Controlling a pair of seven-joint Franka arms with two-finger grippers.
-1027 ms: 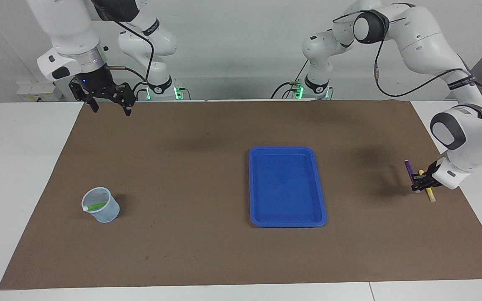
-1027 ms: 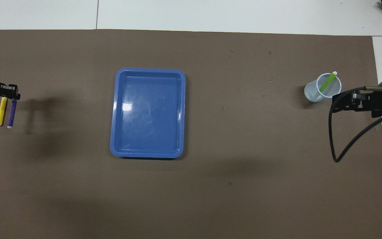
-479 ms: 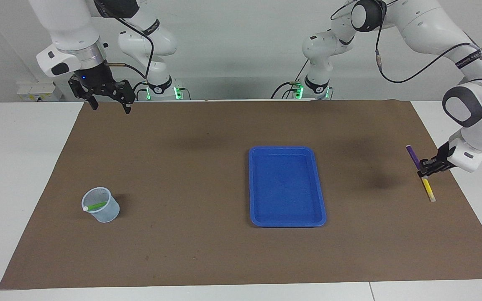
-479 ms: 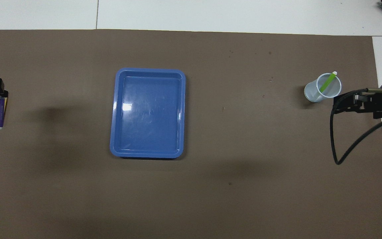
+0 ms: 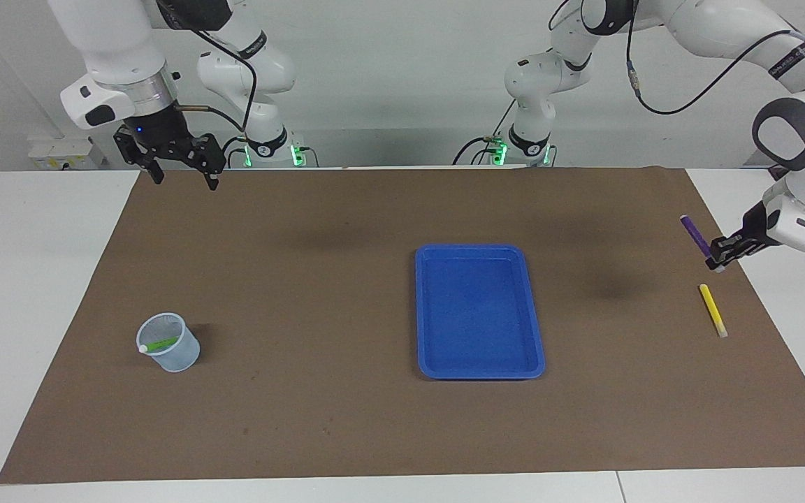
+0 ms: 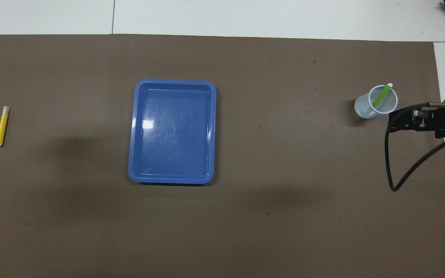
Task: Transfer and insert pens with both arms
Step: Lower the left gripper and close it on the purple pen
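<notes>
Brown mat (image 5: 305,293) covers the desk (image 5: 39,279). Left claw (image 5: 717,260) — clenched on the purple pen (image 5: 694,235) — is raised over the mat's edge; yellow pen (image 5: 712,309) lies below it. Green pen (image 5: 160,344) stands in the cup (image 5: 169,342). Right claw (image 5: 180,175) waits, released, over the mat's side.

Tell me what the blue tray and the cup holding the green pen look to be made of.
Blue tray: likely moulded plastic, glossy; light glints off its floor and the corners are rounded. Cup: seems thin, translucent plastic, pale and slightly frosted; the green pen shows through its wall in the facing view.
</notes>
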